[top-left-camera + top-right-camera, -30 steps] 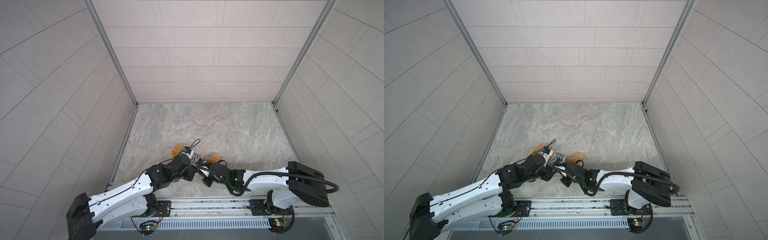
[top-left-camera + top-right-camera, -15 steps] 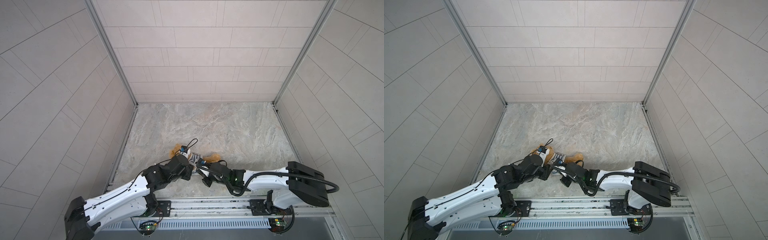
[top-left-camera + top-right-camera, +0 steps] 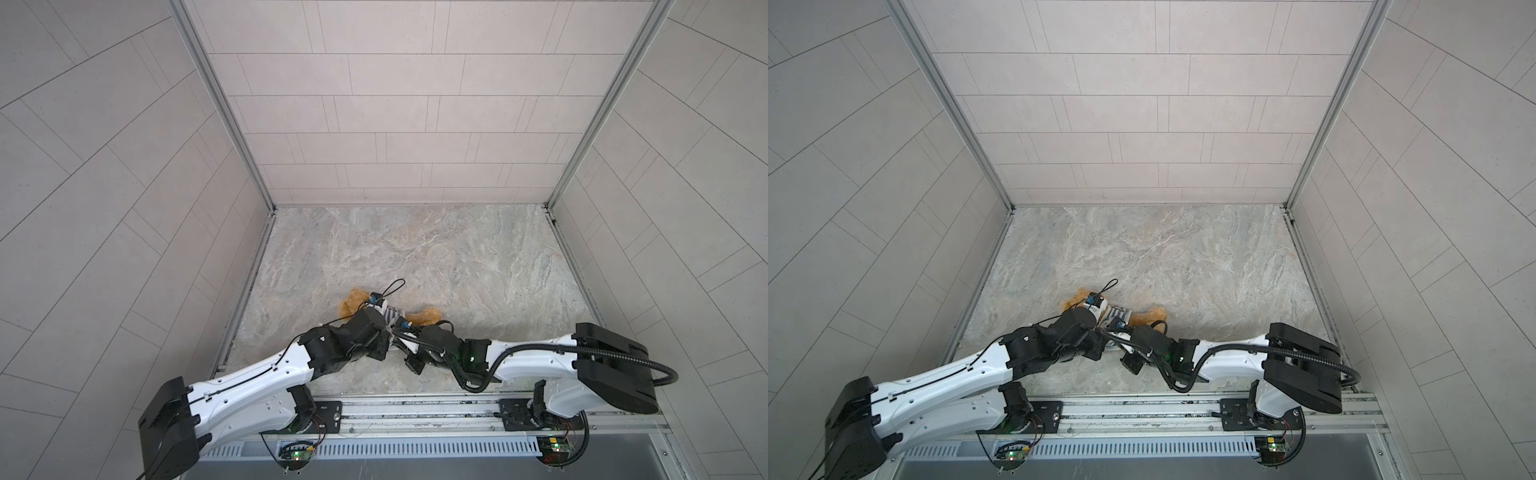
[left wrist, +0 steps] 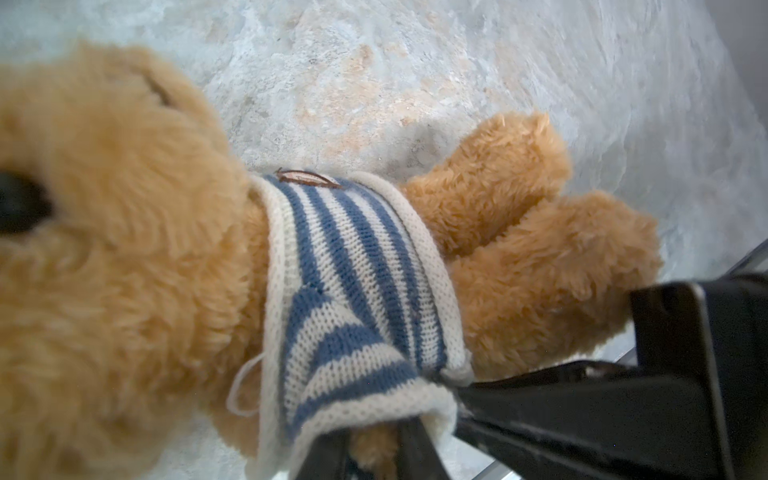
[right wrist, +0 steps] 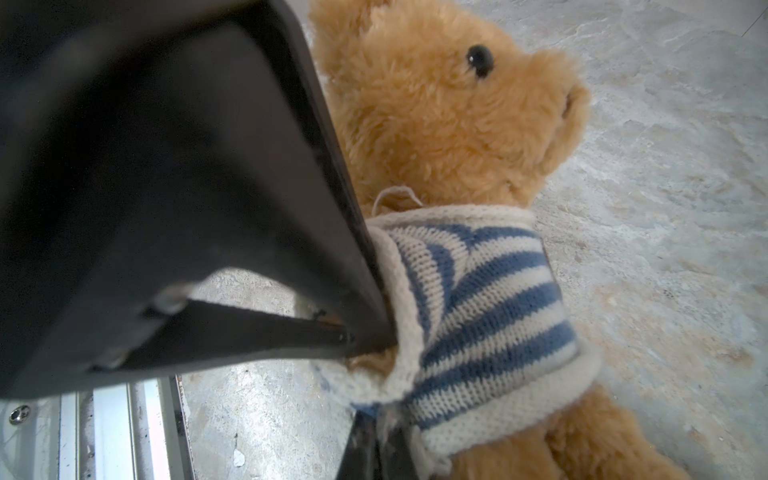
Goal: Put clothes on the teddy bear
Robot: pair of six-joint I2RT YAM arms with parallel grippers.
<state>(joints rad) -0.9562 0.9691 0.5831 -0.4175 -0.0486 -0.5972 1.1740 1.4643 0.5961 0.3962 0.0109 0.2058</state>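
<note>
The teddy bear [image 3: 352,300] [image 3: 1074,300] lies on the stone floor near the front left, head to the left, legs [image 3: 424,316] to the right. A blue-and-white striped shirt [image 4: 353,270] [image 5: 490,299] sits round its chest. My left gripper [image 4: 374,442] [image 5: 362,344] reaches into a sleeve opening, shut on the bear's furry arm. My right gripper [image 5: 382,436] [image 4: 459,386] is shut on the shirt's white hem just beside it. In both top views the two wrists meet over the bear's body and hide most of the shirt [image 3: 390,312].
Tiled walls [image 3: 124,208] close in the left, back and right. An aluminium rail [image 3: 415,409] with both arm bases runs along the front edge. A black cable loop [image 3: 395,286] stands up above the left wrist. Bare stone floor [image 3: 457,257] stretches behind and to the right.
My left gripper's jaws have closed in on the bear's arm inside the sleeve, and the left arm has shifted slightly. The right arm keeps its grip without moving.
</note>
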